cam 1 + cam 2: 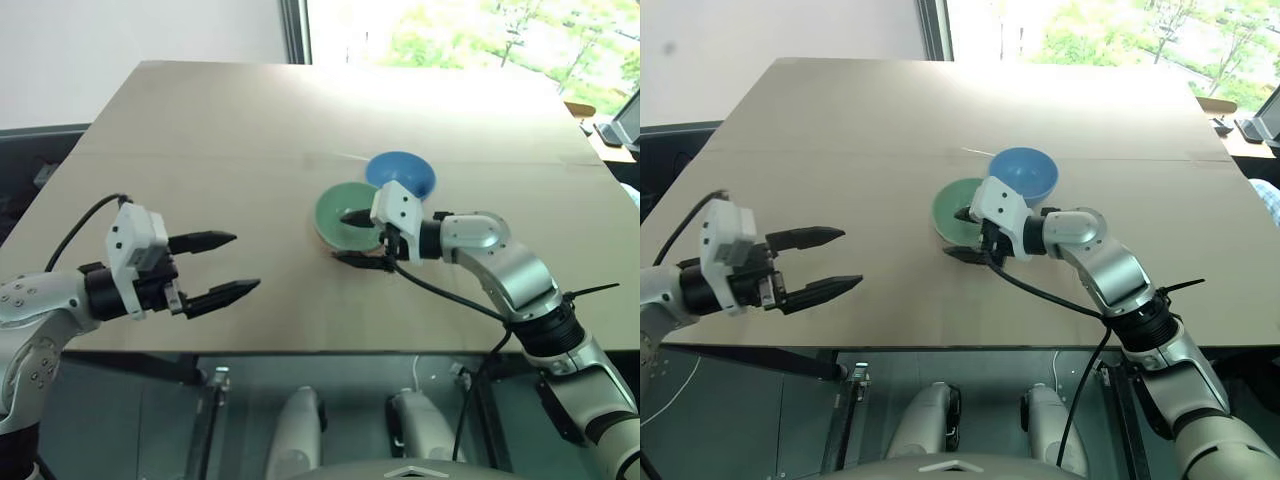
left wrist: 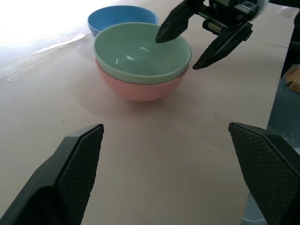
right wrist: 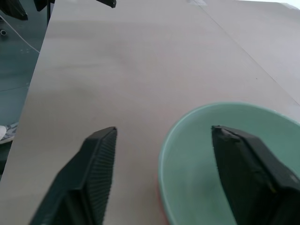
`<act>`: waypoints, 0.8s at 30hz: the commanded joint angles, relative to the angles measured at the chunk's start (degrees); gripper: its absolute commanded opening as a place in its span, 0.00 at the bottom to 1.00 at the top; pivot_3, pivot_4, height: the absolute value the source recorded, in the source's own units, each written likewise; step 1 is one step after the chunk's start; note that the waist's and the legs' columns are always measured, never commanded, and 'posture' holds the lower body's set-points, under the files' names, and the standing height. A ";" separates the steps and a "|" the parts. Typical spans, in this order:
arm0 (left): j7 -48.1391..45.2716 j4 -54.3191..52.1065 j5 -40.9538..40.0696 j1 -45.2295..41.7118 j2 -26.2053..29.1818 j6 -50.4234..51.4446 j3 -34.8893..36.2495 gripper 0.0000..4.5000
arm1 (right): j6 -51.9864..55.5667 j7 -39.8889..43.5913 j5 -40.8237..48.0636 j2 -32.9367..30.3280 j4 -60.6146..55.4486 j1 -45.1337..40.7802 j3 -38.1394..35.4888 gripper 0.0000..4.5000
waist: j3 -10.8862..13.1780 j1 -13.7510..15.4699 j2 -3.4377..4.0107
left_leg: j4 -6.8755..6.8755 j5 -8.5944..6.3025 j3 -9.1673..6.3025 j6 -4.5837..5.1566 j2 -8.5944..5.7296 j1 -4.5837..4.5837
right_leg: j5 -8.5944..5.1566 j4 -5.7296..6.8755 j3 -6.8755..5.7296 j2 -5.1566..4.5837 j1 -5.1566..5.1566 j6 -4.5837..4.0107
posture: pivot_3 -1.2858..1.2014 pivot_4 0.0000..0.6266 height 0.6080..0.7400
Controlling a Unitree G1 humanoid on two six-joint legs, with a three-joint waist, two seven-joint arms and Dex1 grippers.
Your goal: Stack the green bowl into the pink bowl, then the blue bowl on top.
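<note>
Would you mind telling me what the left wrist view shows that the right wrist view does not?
Left wrist view: the pink bowl under the green bowl, the blue bowl behind them, and the open right gripper, one finger over the green rim and one outside.

Right wrist view: the table's left edge.

Both: green bowl and tabletop.

Smooth glossy plastic green bowl [image 2: 140, 51], pink bowl [image 2: 140, 86], blue bowl [image 2: 119, 18], matt brown table [image 1: 250, 130], textured black fingers [image 2: 79, 164]
</note>
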 commanded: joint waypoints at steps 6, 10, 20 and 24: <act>-1.01 -1.17 -1.44 -0.94 0.90 -0.54 1.54 1.00 | -1.17 -2.26 0.60 -3.06 -2.97 -1.48 -8.57 1.00 | 0.01 0.13 0.01 | -0.03 0.00 0.02 0.00 0.01 -0.02 | -0.01 0.00 0.00 0.00 -0.04 -0.01 | 0.52 0.24 1.00; 0.61 -1.89 -1.73 -2.73 0.16 -0.39 -0.24 1.00 | -7.78 -0.97 -4.49 -8.96 3.78 -1.86 -8.76 1.00 | 0.00 0.06 0.00 | -0.03 0.00 0.05 0.00 -0.01 -0.01 | -0.01 -0.05 0.01 -0.04 -0.02 -0.02 | 0.52 0.24 1.00; 5.67 -4.56 -3.06 -7.44 -2.08 0.39 -5.03 1.00 | -34.53 -0.43 -19.44 -8.73 36.67 -11.02 -1.63 1.00 | 0.02 -1.55 0.01 | -0.10 0.00 0.09 0.00 0.00 0.00 | 0.09 -0.03 0.09 0.03 -0.06 0.16 | 0.52 0.24 1.00; 6.49 -5.80 -4.40 -7.17 -1.68 1.30 -4.11 1.00 | -42.13 -1.96 -22.96 -6.22 47.15 -14.95 -0.30 1.00 | 0.03 -1.67 0.01 | -0.13 0.00 0.09 0.00 0.00 -0.02 | 0.09 -0.04 0.09 0.03 -0.08 0.15 | 0.52 0.24 1.00</act>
